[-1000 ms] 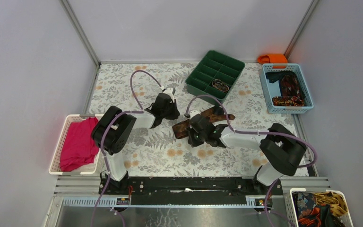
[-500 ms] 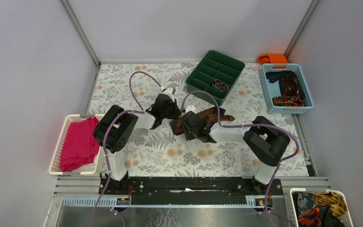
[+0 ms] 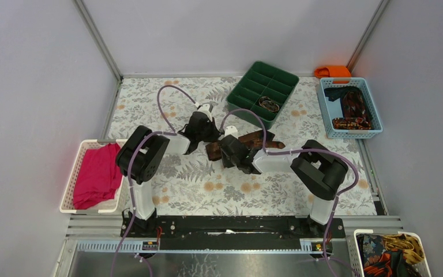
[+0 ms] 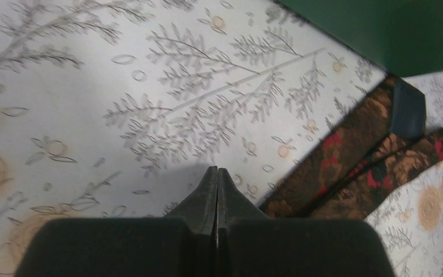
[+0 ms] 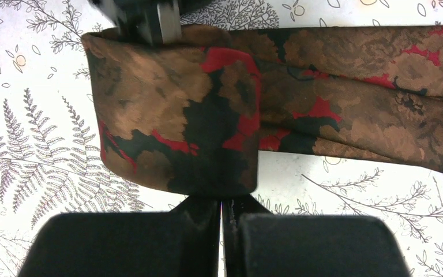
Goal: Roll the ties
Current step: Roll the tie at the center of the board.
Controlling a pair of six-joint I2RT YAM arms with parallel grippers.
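Brown patterned fabric, flowered in red and black, is lying at the middle of the overhead view. This is the tie (image 3: 261, 138), stretching rightward from between the two claws across the fern-printed tablecloth (image 3: 150, 95).

In the right wrist view its end is folding back over itself into a wide flap that fills the centre left of the frame. The rest is running off toward the right edge. The right claw (image 5: 221, 203) is sitting clenched at the bottom centre, its fingertips meeting just at the flap's lower edge. Whether they are nipping a layer of cloth I cannot tell. A dark blurred shape is overlapping the flap's top edge at the upper left of that frame.

In the left wrist view the left claw (image 4: 217, 174) is clenched tight with nothing between its fingers, pointing at bare tablecloth at lower centre. Two strips of the tie are lying to its right, the wider one ending in a dark patch. Both are slanting toward the green divided tray (image 4: 392, 29) in the upper right corner.

Overhead, a blue basket (image 3: 325, 109) at the right edge is holding more ties (image 3: 355, 107), and an orange cloth (image 3: 333, 71) is lying just behind it. A white basket (image 3: 72, 179) at the left is holding a magenta cloth (image 3: 95, 173). Another white bin (image 3: 380, 232) in the lower right corner is holding a heap of patterned fabric (image 3: 389, 257).
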